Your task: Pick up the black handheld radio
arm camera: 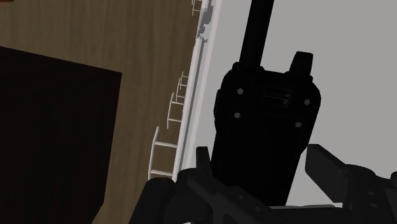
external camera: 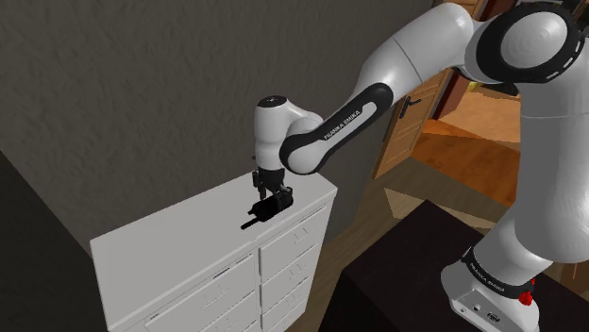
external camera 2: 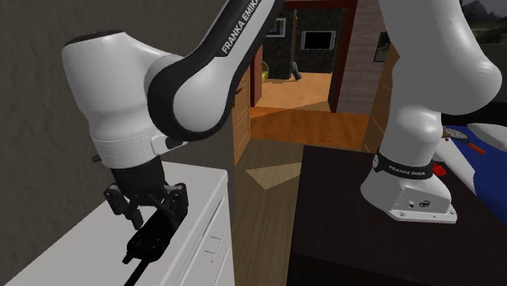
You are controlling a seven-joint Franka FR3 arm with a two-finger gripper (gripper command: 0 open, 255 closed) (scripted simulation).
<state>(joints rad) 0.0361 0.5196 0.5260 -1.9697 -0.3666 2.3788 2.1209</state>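
Note:
The black handheld radio (external camera: 267,208) has a long thin antenna and sits over the right end of the white dresser top (external camera: 170,236). My gripper (external camera: 275,196) comes down on it from above and is open around its body. In the second exterior view the radio (external camera 2: 149,236) lies on the dresser top below the open fingers (external camera 2: 175,197), antenna end pointing toward the camera. In the wrist view the radio (arm camera: 267,121) stands between the two fingers (arm camera: 202,164), which are open on either side of it.
The dresser has drawer fronts with pale handles (external camera: 283,283) facing the stand. The dark stand box (external camera: 406,273) lies to the shoulder view's right of it. A grey wall (external camera: 142,85) rises behind the dresser. A wooden door (external camera: 415,113) opens onto an orange-floored room.

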